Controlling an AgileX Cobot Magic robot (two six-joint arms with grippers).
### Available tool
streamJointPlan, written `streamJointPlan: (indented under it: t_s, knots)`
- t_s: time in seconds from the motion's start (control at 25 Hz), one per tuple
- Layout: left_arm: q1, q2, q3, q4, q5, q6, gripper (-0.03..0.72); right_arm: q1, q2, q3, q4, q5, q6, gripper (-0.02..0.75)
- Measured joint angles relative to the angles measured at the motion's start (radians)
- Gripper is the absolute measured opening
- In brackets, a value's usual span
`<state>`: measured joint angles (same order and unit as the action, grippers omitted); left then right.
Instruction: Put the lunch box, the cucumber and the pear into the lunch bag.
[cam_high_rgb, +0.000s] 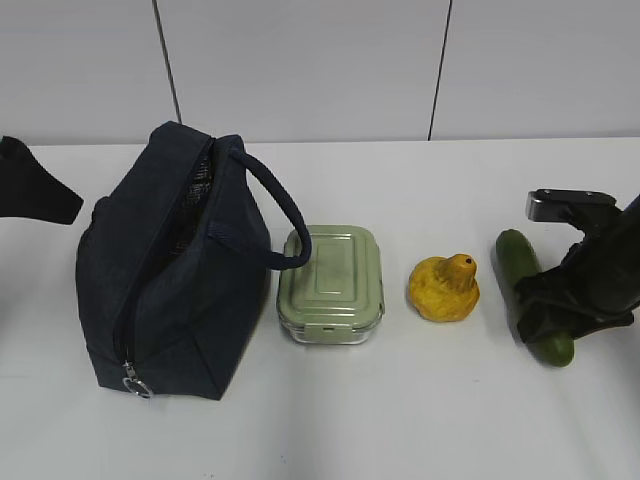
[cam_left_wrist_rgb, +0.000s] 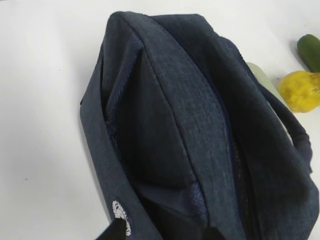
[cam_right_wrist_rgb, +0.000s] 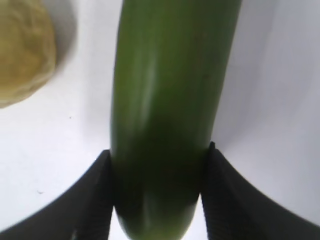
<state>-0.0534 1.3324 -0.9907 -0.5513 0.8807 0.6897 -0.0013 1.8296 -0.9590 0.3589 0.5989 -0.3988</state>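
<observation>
Your right gripper (cam_right_wrist_rgb: 159, 192) straddles the cucumber (cam_right_wrist_rgb: 167, 110), pads touching both flanks across its long axis; the bag (cam_high_rgb: 175, 265) lies far left of frame.

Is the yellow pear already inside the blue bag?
No, the pear sits on the table between the lunch box and the cucumber, outside the bag.

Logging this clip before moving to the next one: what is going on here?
The right gripper is down on the cucumber at the right of the table, its fingers against both sides; the cucumber is not lifted. The pear and the lunch box sit untouched between it and the lunch bag, whose top is unzipped. Nothing is packed yet. The left arm waits above the bag, holding nothing.
</observation>
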Motion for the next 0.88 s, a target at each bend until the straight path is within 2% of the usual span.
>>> streamJointPlan:
  t_s: [0.48,0.6,0.76,0.8,0.88]
  knots:
    - [-0.003,0.002,0.000,-0.028,0.053,0.000,0.288,0.002,-0.224,0.000,0.030,0.004,0.001,0.353]
    - [-0.028,0.027,0.000,-0.027,0.066,0.000,0.288,0.002,-0.246,0.000,0.054,0.009,-0.023,0.353]
    - [-0.078,0.098,0.000,-0.025,0.072,-0.008,0.282,0.002,-0.270,0.000,0.171,0.050,-0.119,0.351]
    - [-0.084,0.113,0.000,-0.020,0.066,-0.021,0.257,0.003,-0.270,0.000,0.202,0.059,-0.146,0.351]
    - [-0.087,0.140,0.000,0.004,0.042,-0.052,0.144,0.023,-0.270,0.000,0.287,0.081,-0.222,0.351]
